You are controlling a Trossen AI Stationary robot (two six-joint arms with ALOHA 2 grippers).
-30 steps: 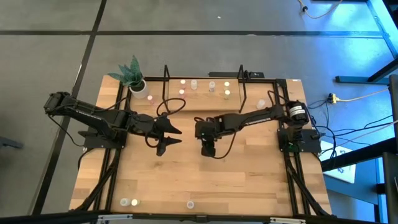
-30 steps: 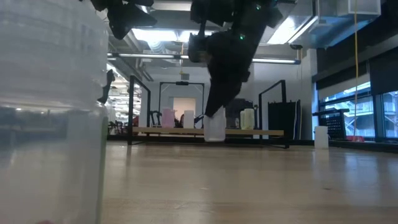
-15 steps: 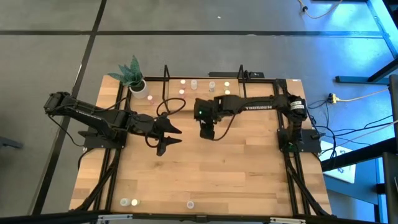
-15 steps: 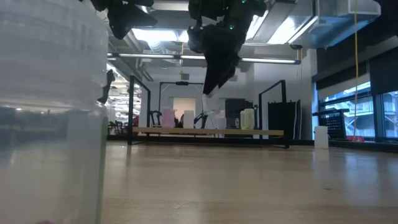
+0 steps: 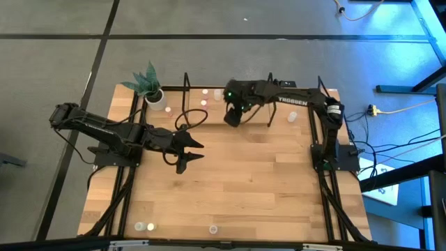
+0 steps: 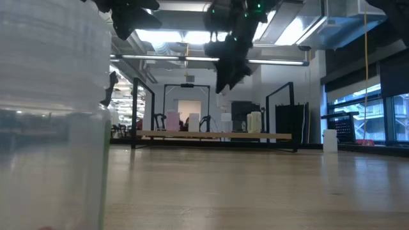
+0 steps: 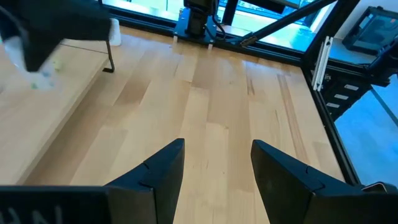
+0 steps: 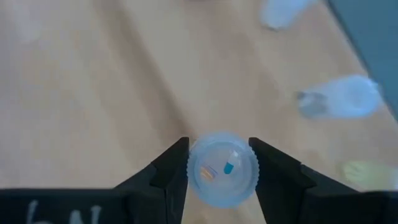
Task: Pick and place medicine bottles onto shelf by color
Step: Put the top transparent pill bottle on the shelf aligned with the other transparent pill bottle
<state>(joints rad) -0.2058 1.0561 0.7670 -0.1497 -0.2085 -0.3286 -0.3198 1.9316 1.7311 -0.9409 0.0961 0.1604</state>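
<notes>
My right gripper (image 5: pixel 233 117) is shut on a small clear medicine bottle (image 8: pixel 222 168) and hangs above the low wooden shelf (image 5: pixel 185 87) at the table's far edge. The shelf also shows in the low view (image 6: pixel 217 135). Other bottles stand on the shelf (image 5: pixel 204 91), and blurred ones show below in the right wrist view (image 8: pixel 339 102). One bottle (image 5: pixel 293 116) stands at the shelf's right end. My left gripper (image 5: pixel 195 152) is open and empty over the table's middle left, and its fingers show apart in its wrist view (image 7: pixel 217 168). My right gripper pinches the bottle's round side wall (image 8: pixel 189 168) between its two fingers. The wrist view looks straight onto the bottle's round end, where small capsules show inside. The bottle is lifted clear, above the shelf board.
A white pot with a green plant (image 5: pixel 155 94) stands at the shelf's left end. Three bottles (image 5: pixel 144 226) (image 5: pixel 212 228) stand near the table's near edge. One blurred clear bottle (image 6: pixel 51 115) fills the left of the low view. The table's middle is bare wood.
My right gripper has gone from the table's middle up and toward the far edge, carrying the bottle clear of the table until it hangs over the shelf. It stays shut on the bottle.
</notes>
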